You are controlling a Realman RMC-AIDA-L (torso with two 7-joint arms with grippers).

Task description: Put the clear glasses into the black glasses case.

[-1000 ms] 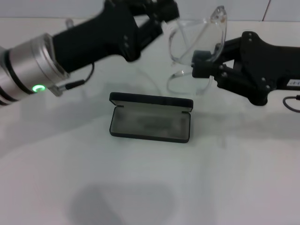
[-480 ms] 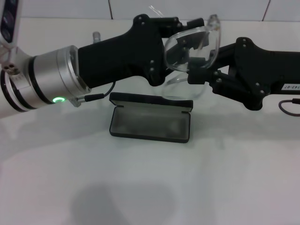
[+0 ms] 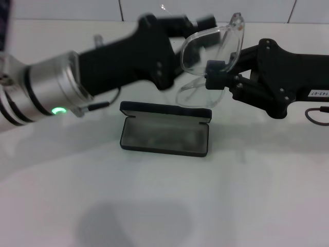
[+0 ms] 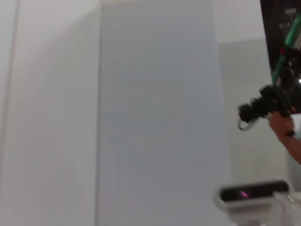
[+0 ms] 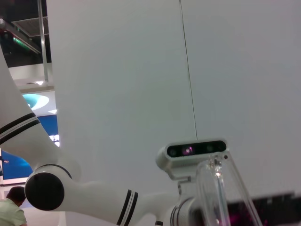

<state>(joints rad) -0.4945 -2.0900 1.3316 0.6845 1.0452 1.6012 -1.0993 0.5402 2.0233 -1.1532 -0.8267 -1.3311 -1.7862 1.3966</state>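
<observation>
The clear glasses hang in the air above and behind the black glasses case. That case lies open on the white table, its grey lining showing and its lid standing at the back. My right gripper comes in from the right and is shut on the lower edge of the lens. My left gripper reaches in from the left to the glasses' upper left side, blurred; one clear temple tip pokes up beside it. In the right wrist view a curved piece of the clear glasses shows close up.
The white table spreads wide in front of the case. A tiled wall runs along the back. The wrist views point upward at grey wall panels and the robot's wrist cameras.
The left arm has swung in from the left to the glasses and is still moving. The right gripper has kept the glasses at about the same place and height.
</observation>
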